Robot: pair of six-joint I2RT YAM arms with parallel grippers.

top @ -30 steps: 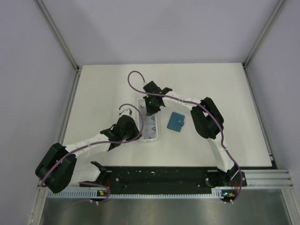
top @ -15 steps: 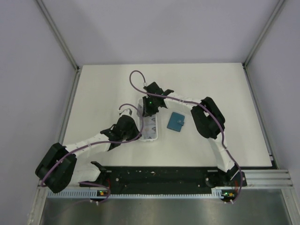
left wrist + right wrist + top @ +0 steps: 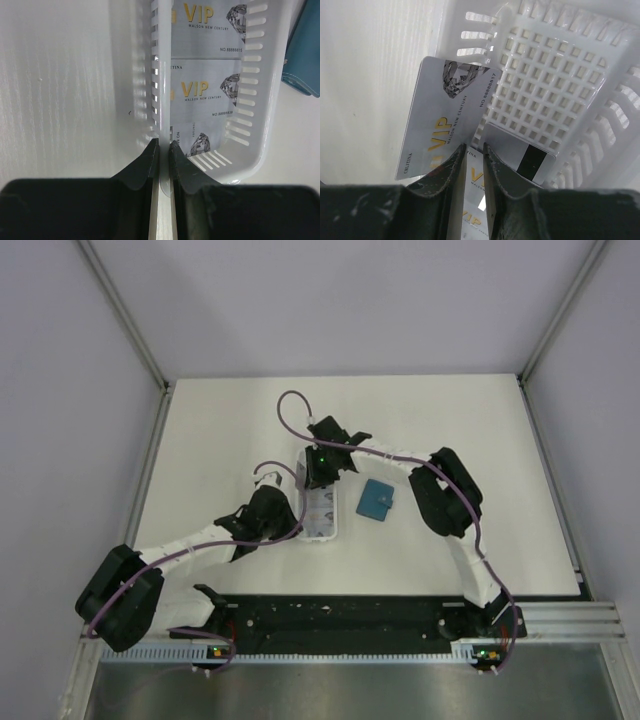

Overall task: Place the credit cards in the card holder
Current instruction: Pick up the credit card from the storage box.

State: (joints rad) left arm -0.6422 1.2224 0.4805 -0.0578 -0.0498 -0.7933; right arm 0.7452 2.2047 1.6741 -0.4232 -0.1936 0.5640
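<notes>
Several pale VIP credit cards (image 3: 206, 90) lie in a row in the white slotted tray (image 3: 257, 127). My left gripper (image 3: 163, 142) is shut on the tray's left wall. The teal card holder (image 3: 376, 500) lies closed on the table right of the tray, and its edge (image 3: 304, 55) shows in the left wrist view. My right gripper (image 3: 474, 146) hangs over the tray's far end, narrowly open with nothing pinched. One credit card (image 3: 447, 115) leans tilted over the tray wall beside its left finger. Another, with a black stripe (image 3: 526, 155), lies beside its right finger.
The tray (image 3: 322, 515) sits mid-table between both arms, its grid floor (image 3: 545, 75) bare at the far end. White tabletop (image 3: 200, 450) surrounds it, bounded by metal rails and grey walls. The arm bases stand along the black strip (image 3: 340, 615) at the near edge.
The right wrist has shifted slightly right over the tray's far end. The left arm and the card holder have not moved.
</notes>
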